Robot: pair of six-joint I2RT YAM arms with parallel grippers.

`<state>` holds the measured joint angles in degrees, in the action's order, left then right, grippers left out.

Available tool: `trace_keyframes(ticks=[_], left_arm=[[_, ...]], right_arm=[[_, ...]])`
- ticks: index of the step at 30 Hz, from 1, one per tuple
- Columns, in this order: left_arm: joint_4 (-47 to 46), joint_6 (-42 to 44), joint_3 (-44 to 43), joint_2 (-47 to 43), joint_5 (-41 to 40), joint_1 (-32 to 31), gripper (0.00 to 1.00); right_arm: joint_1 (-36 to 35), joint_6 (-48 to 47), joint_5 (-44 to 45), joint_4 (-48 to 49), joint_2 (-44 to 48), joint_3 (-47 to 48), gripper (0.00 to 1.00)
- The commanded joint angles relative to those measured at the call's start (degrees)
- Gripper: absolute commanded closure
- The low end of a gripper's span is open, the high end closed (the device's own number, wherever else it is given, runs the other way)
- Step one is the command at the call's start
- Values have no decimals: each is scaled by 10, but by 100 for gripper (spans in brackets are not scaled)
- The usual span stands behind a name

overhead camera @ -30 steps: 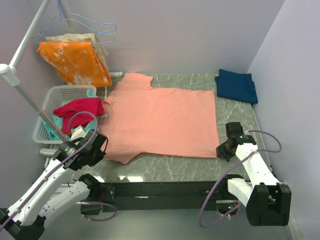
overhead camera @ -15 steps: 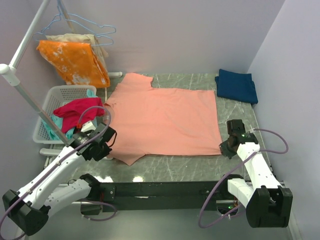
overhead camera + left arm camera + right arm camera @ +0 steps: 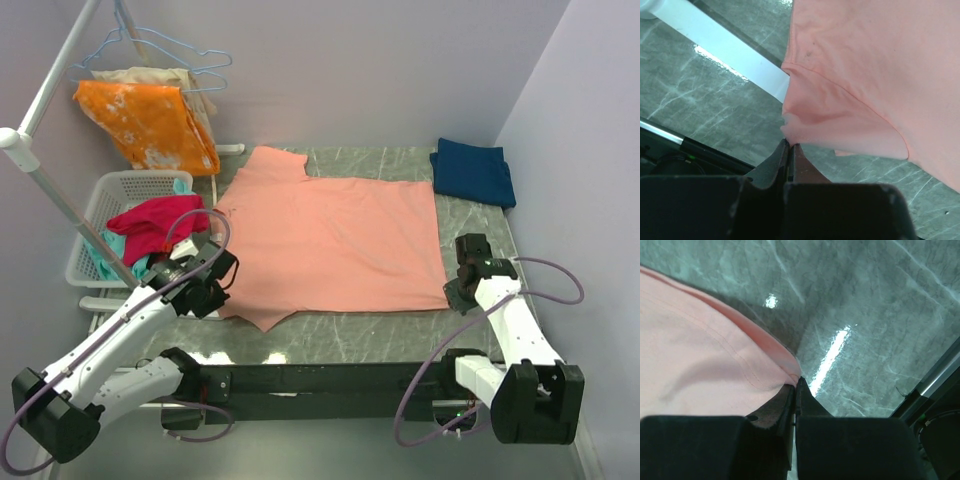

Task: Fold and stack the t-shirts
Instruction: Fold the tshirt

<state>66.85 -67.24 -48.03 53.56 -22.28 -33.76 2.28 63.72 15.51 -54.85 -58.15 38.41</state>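
- A grey marbled table (image 3: 340, 335) is seen in the overhead view, closed in by pale lilac walls. A white basket (image 3: 100, 195) stands at the left of the frame, with a red garment (image 3: 155, 218) draped over its rim and an orange cloth (image 3: 150, 125) hung above it.
- The pink shirt (image 3: 330, 240) is spread flat across the middle of the table, with its neck end toward the left of the frame and its hem toward the right.
- The navy shirt (image 3: 473, 172) is already folded into a compact block and lies at the upper right of the table, well apart from the pink one.
- The left gripper (image 3: 222, 296) is placed at the lower left edge of the pink shirt. In its wrist view the fingers (image 3: 785, 157) are pressed together on the rim of the lower sleeve, with a small pucker of cloth pinched between them.
- The right gripper (image 3: 453, 297) is placed at the lower right corner of the shirt. In its wrist view the fingers (image 3: 799, 390) are clamped on the hemmed corner, with bare table beside it.
- The step in hand is judged to be the first fold of the pink shirt, since the lower edge is gripped at both ends.
- For the next move, both ends would need to be lifted together and carried toward the upper edge, level and at matched pace, so that the cloth is laid over itself without a skewed crease.
- Stacking is not yet begun.
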Motion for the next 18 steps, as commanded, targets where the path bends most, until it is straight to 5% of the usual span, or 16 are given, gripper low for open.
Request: trace_keyframes(ticks=[1,18], left_arm=[[-30,19,-13,5,16,-3,99],[5,-68,-5,43,13,-45,99]], right_arm=[[17,12,30,3,-25,25,100],[105,-60,-33,62,-81,-14,100]])
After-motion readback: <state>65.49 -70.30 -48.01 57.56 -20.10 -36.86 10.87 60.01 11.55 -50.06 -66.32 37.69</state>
